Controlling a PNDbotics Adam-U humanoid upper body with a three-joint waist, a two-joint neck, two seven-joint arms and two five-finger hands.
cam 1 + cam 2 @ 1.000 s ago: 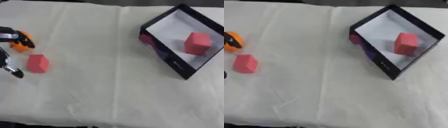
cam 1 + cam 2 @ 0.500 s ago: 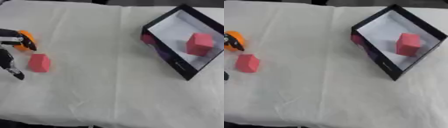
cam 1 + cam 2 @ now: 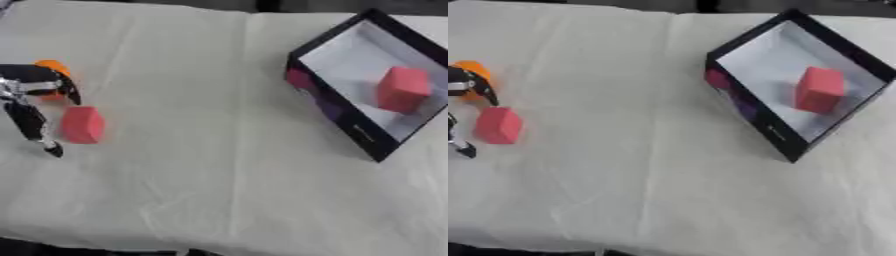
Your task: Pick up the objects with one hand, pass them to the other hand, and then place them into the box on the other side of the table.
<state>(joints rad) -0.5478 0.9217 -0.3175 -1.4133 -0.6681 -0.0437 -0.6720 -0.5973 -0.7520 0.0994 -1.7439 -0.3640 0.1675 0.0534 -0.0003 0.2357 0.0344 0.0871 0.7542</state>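
Over the last second the left robot hand (image 3: 31, 102) has slid in until its spread fingers straddle the pink block (image 3: 83, 125) on the desk (image 3: 201, 150), gripping nothing yet. An orange object (image 3: 52, 67) sits just behind that block, so a pickup looks imminent; far to the block's right, the black box (image 3: 337, 112) already holds another pink block (image 3: 402, 90).

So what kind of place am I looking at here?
Probably a lab or test bench for robot handling practice: a table under a plain white cloth, simple red foam blocks, a black box holding another block, and a robot's left hand.

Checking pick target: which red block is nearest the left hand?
The red block on the cloth, beside the left hand; the other red block sits inside the black box.
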